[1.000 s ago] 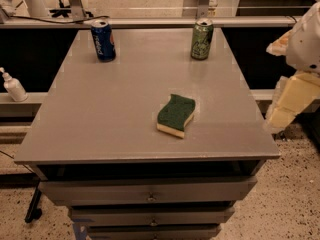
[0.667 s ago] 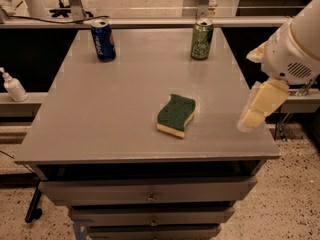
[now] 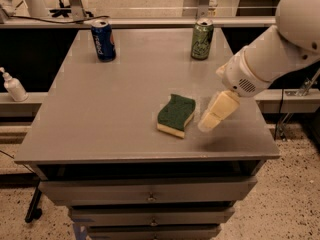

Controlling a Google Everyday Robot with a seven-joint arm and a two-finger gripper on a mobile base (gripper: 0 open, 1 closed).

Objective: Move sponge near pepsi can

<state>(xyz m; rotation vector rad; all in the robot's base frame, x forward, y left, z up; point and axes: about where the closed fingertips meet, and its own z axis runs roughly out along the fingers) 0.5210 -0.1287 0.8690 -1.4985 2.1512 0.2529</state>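
Surface: grey table (image 3: 100, 129) with a flat top, seen from its front and a little from above; drawers (image 3: 150, 190) sit under the top.
Sponge: the sponge (image 3: 176, 115) lies flat on the table top, dark green side up, with the pale yellow foam showing along its front edge. It is nearer to the front edge of the table than to the back edge.
Pepsi can: the pepsi can (image 3: 103, 40) stands upright behind the sponge and to its left in the view, well apart from it.
Green can: a green can (image 3: 202, 39) stands upright behind the sponge and slightly to its right, also well apart.
Gripper: the cream gripper (image 3: 210, 120) is just beside the right side of the sponge, tilted with its tip down toward the table top. It does not touch the sponge.
Gripper state: apart.
Arm: the white arm (image 3: 270, 59) reaches in from behind and to the right of the sponge.
Side: a white pump bottle (image 3: 14, 86) stands off the table, far to the left of the sponge.
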